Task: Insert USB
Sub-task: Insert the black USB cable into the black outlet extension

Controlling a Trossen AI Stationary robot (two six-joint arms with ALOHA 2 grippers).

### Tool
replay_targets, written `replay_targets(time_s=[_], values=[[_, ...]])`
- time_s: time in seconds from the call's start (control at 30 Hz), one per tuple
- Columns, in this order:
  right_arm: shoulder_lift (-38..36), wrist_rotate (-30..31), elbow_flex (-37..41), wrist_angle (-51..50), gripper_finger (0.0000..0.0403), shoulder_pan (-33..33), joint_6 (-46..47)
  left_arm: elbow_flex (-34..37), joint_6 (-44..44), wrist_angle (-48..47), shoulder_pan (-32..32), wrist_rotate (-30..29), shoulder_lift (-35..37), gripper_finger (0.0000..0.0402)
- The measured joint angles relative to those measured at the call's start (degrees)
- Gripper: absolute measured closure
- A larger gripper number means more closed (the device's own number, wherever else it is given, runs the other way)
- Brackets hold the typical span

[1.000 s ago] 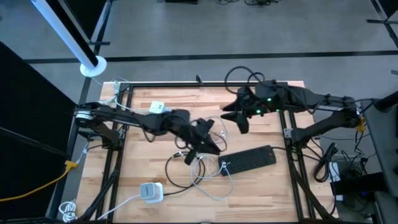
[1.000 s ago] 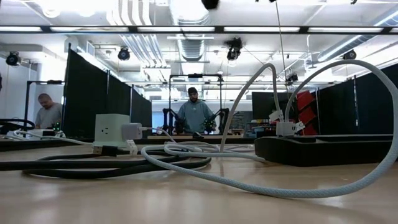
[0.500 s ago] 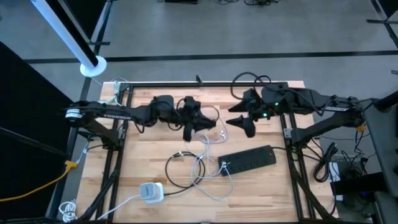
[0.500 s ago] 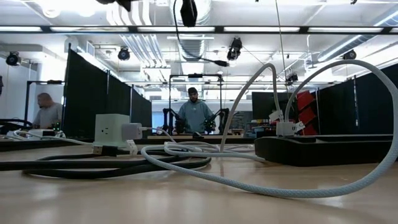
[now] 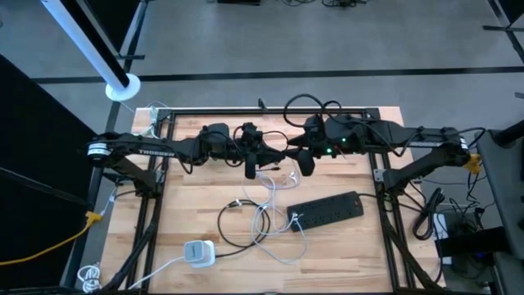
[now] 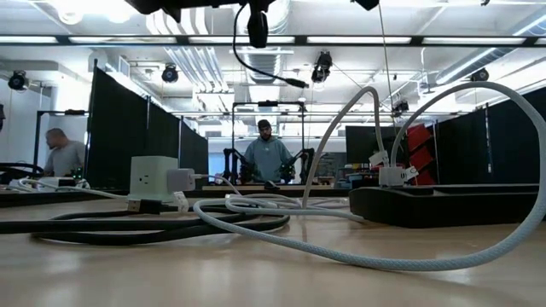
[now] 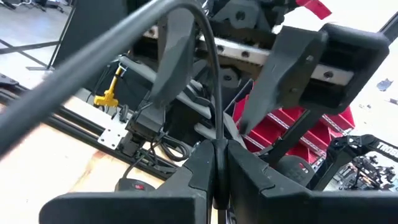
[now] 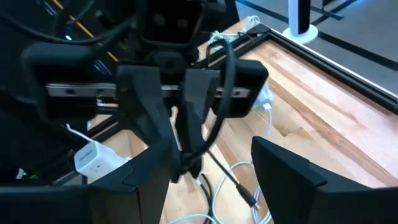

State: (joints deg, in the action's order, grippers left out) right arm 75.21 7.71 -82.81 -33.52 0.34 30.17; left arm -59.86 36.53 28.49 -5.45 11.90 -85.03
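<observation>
table (image 5: pixel 205 188): wooden, cables strewn | right gripper (image 5: pixel 301 157): moved left since half a second ago, now facing the left, fingers parted, empty | left gripper (image 5: pixel 252 160): raised mid-table, unmoved, pinched on black USB cable (image 7: pixel 208 68) dangling above table

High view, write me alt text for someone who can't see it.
Seen from above, two dark arms meet over the far half of a wooden table; the left gripper, jaws shut, holds a black cable in the air, facing the right gripper. Nearer lie a black power strip, looped white cables and a white charger.
</observation>
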Motion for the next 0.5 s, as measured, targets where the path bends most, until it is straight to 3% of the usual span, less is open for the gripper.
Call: replay_targets(time_s=[0.23, 0.43, 0.5], values=[[1.45, -0.16, 0.00, 0.19, 0.0255, 0.02, 0.00, 0.11, -0.94, -0.97, -0.02, 0.02, 0.00, 0.0382], [1.70, -0.54, 0.00, 0.33, 0.0377, 0.03, 0.25, 0.11, -1.44, -1.54, -0.06, -0.13, 0.00, 0.0382], [1.43, -0.68, 0.00, 0.33, 0.0393, 0.03, 0.39, 0.11, -1.51, -1.35, -0.07, -0.20, 0.01, 0.0382]])
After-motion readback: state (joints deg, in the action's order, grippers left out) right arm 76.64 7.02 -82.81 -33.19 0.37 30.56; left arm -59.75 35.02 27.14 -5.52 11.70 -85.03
